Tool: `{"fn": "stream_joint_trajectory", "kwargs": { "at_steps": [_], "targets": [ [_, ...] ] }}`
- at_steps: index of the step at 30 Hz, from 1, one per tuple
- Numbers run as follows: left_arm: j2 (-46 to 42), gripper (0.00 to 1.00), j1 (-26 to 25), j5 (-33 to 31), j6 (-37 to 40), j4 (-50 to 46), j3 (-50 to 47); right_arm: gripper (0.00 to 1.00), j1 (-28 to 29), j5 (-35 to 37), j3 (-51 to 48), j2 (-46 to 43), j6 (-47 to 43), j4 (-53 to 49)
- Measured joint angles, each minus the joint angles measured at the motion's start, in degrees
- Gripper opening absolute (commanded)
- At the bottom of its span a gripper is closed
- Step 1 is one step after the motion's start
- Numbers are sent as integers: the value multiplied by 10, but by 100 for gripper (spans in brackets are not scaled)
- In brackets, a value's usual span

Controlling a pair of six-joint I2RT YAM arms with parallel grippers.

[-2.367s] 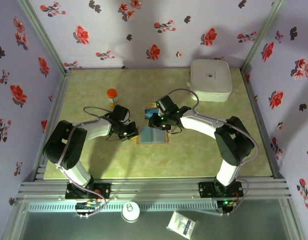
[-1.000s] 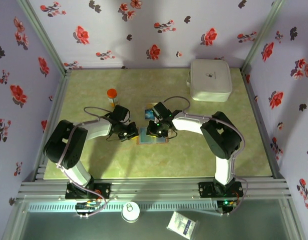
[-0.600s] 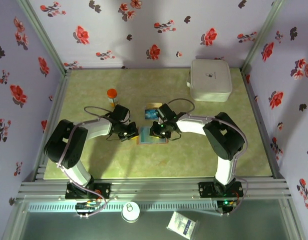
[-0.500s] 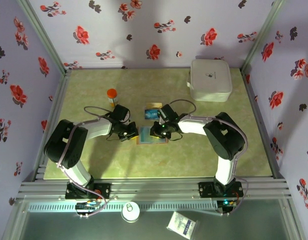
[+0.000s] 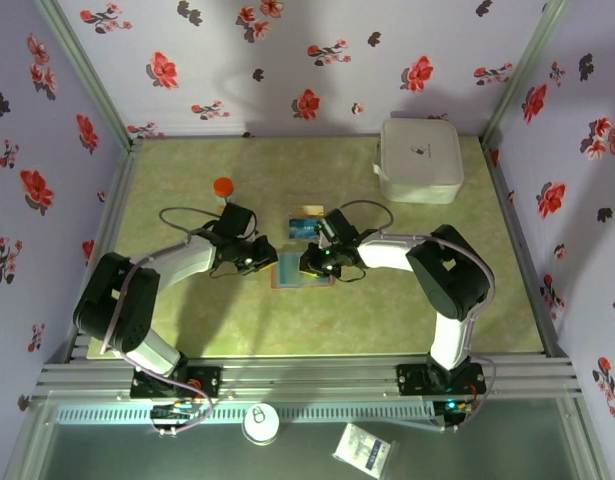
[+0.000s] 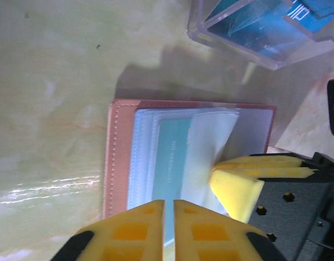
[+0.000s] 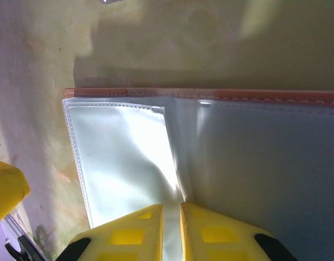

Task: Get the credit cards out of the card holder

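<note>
At centre of the pale green marbled surface, the flat tan-brown leather card holder lay open w/ a teal rectangular card inside a clear sleeve. Right jaws were closed on a lifted clear plastic sleeve leaf. Left jaws sat closed at the holder's left edge; couldn't tell if they pinched anything. Just beyond, a clear plastic tray held a blue card.
</note>
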Motion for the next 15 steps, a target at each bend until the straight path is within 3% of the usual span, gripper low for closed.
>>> {"fn": "stream_joint_trajectory", "kwargs": {
  "at_steps": [7, 15],
  "targets": [
    [28, 23, -24, 10, -16, 23, 7, 17, 0, -2, -5, 0, 0, 10],
    [61, 22, -35, 17, -23, 41, 7, 17, 0, -4, -6, 0, 1, 14]
  ]
}}
